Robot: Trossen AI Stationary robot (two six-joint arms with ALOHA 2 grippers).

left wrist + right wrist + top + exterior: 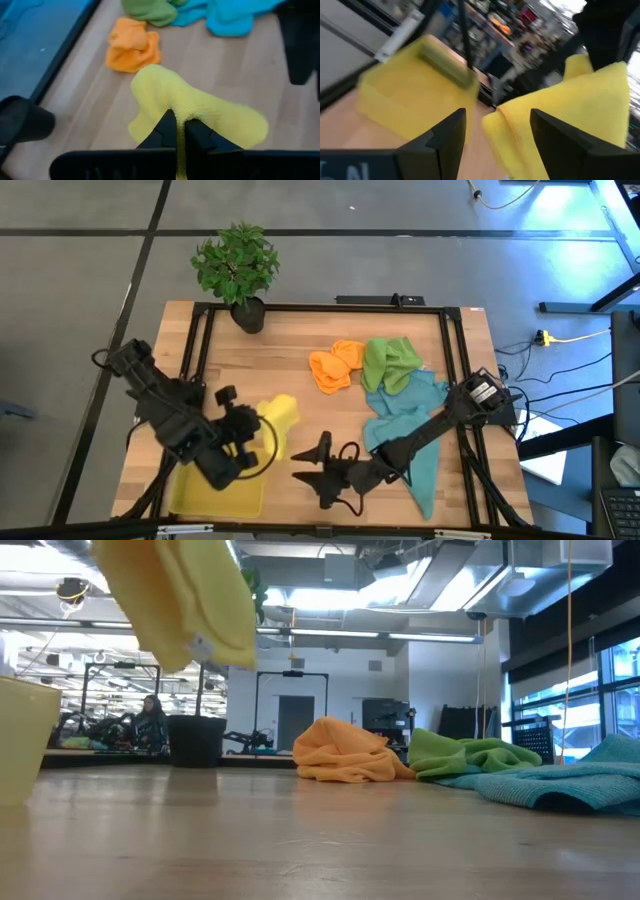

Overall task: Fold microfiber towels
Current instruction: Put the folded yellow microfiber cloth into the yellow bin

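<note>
Bare desk (300,395) lies open mid-way; the yellow tray (215,490) (front left), potted plant (238,270) and heaped towels (385,380) hem its edges.

Partial lettering with a legible "N" in the right wrist view.

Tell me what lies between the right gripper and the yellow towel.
Nothing: in the high view, only bare wooden table separates the open right gripper from the soft yellow microfiber towel the left gripper holds.

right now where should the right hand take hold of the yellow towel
By the free corner hanging below the left hand, coming in level from the right. The yellow towel is pinched at one edge and lifted off the table, so its loose end droops; the right hand is open and facing it.
</note>
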